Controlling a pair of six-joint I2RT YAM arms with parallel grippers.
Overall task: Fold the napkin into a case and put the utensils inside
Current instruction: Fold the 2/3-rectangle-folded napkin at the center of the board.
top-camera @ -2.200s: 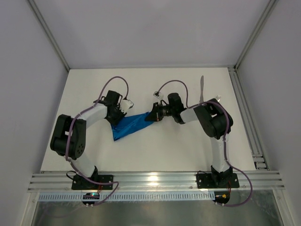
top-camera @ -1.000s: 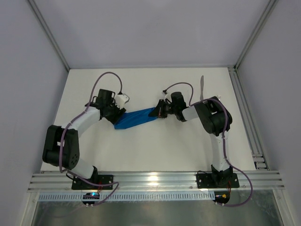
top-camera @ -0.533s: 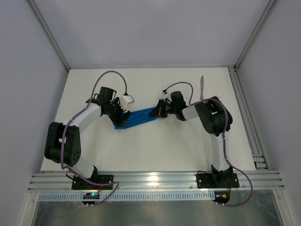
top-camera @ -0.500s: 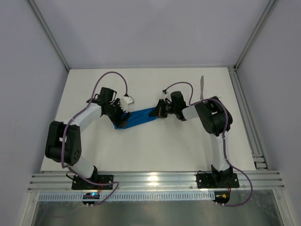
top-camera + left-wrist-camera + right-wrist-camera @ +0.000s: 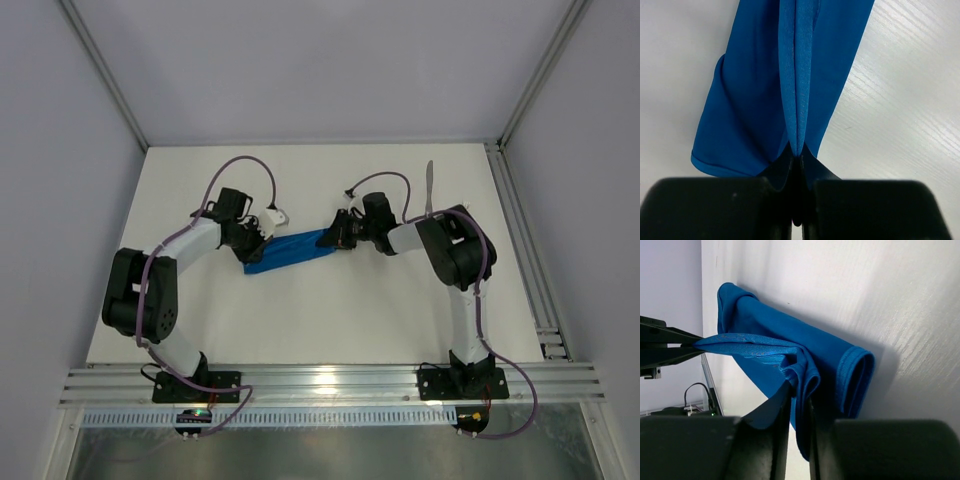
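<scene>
The bright blue napkin [image 5: 293, 251] lies bunched into a narrow band on the white table [image 5: 330, 310], stretched between both grippers. My left gripper [image 5: 257, 243] is shut on a raised fold at the band's left end, and the left wrist view shows the napkin [image 5: 765, 100] pinched at the left gripper [image 5: 797, 158]. My right gripper [image 5: 331, 238] holds the right end. In the right wrist view a doubled fold of the napkin [image 5: 770, 347] sits between the nearly closed jaws of the right gripper [image 5: 799, 396]. A silver knife [image 5: 428, 188] lies at the back right. The fork is hidden.
An aluminium rail [image 5: 518, 240] runs along the table's right side and a slotted rail [image 5: 330, 385] along the near edge, where both arm bases stand. Grey enclosure walls stand at the left, back and right. The right arm's elbow [image 5: 455, 255] hangs near the knife.
The left gripper opened, shifted along the napkin's left end and shut again on a fold. The right gripper stayed at the right end. The napkin now lies flatter and narrower.
</scene>
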